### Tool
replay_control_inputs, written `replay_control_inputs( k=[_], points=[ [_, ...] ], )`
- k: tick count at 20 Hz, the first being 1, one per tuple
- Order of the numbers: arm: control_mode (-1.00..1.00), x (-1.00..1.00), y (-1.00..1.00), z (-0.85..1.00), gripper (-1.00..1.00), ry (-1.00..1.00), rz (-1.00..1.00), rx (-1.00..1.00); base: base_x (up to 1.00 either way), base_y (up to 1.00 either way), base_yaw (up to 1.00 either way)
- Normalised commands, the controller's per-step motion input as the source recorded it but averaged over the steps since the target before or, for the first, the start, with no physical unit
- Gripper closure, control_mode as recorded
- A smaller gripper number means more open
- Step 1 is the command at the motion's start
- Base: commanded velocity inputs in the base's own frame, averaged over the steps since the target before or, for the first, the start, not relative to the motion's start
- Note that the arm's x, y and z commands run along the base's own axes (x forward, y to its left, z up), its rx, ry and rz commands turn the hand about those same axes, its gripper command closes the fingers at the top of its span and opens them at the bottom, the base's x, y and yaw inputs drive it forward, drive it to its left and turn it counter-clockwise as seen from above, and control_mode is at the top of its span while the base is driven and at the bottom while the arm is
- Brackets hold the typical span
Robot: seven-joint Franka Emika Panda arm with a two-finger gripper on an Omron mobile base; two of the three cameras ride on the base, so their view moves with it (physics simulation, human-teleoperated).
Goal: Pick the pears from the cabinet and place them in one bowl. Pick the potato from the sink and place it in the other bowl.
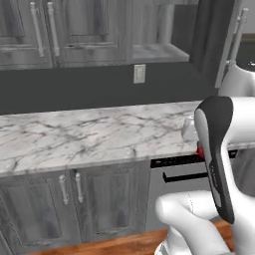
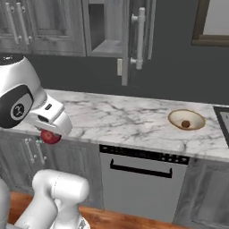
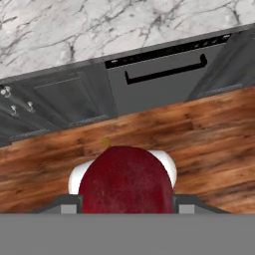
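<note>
My gripper [image 2: 50, 134] is shut on the glossy red pear [image 2: 51, 137], holding it in front of the counter edge, over the wooden floor. In the hand view the red pear [image 3: 126, 182] sits between the two fingers. A sliver of the same pear [image 1: 200, 151] peeks out beside my forearm. The dull brown pear [image 2: 185, 124] lies in the cream-tan bowl [image 2: 197, 117] on the counter, well right of the gripper. Above the counter the cabinet [image 2: 107, 27] stands open, its shelf bare. The potato and the other bowl are out of view.
The marble counter [image 2: 125, 118] runs along the wall. Below it are a dishwasher front [image 2: 143, 188] with a black handle and grey base cabinets [image 1: 74, 209]. The open cabinet door [image 2: 136, 38] juts out over the counter. A dark edge [image 2: 222, 117] shows at the far right.
</note>
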Motion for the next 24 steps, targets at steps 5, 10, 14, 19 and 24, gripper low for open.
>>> replay_control_inputs(
  k=[5,10,14,19,24],
  points=[
    [1.00,0.00,0.00,0.00,1.00,0.00,0.00,0.00,0.14,-0.91,0.10],
    [1.00,0.00,0.00,0.00,1.00,0.00,0.00,0.00,0.12,-0.97,0.09],
    [1.00,0.00,0.00,0.00,1.00,0.00,0.00,0.00,0.30,-0.97,0.09],
    [1.00,0.00,0.00,0.00,1.00,0.00,0.00,0.00,0.78,-0.40,0.01],
    [1.00,0.00,0.00,0.00,1.00,0.00,0.00,0.00,0.71,-0.01,-0.05]
  ],
)
